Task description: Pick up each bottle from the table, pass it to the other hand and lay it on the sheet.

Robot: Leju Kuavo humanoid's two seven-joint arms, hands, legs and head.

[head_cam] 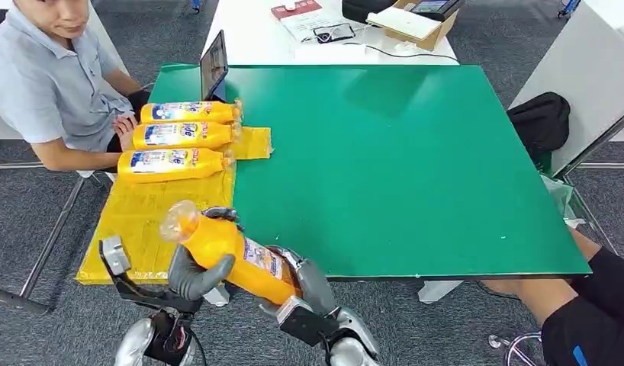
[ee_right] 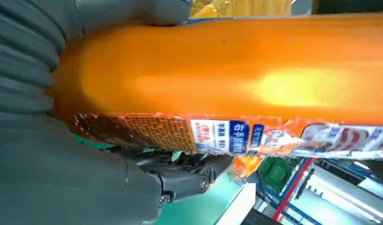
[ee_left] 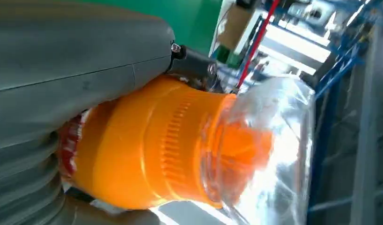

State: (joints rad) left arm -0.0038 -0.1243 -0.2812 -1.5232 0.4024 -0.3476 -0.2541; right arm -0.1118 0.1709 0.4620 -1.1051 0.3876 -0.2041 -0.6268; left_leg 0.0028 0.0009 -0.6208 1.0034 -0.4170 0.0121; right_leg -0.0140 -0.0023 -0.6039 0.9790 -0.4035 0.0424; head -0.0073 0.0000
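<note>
Nearest, off the table's front edge, both hands grip one orange bottle (head_cam: pixel 229 255), tilted with its clear cap up-left: the left hand (head_cam: pixel 198 271) wraps the neck end, the right hand (head_cam: pixel 297 282) the base end. Just beyond, the yellow sheet (head_cam: pixel 141 221) overhangs the green table (head_cam: pixel 393 168) at its left corner. Three more bottles (head_cam: pixel 175 164) lie side by side farther along the sheet, a seated person (head_cam: pixel 53 84) close beside them. A tablet (head_cam: pixel 213 65) stands behind; the green top to the right lies open.
</note>
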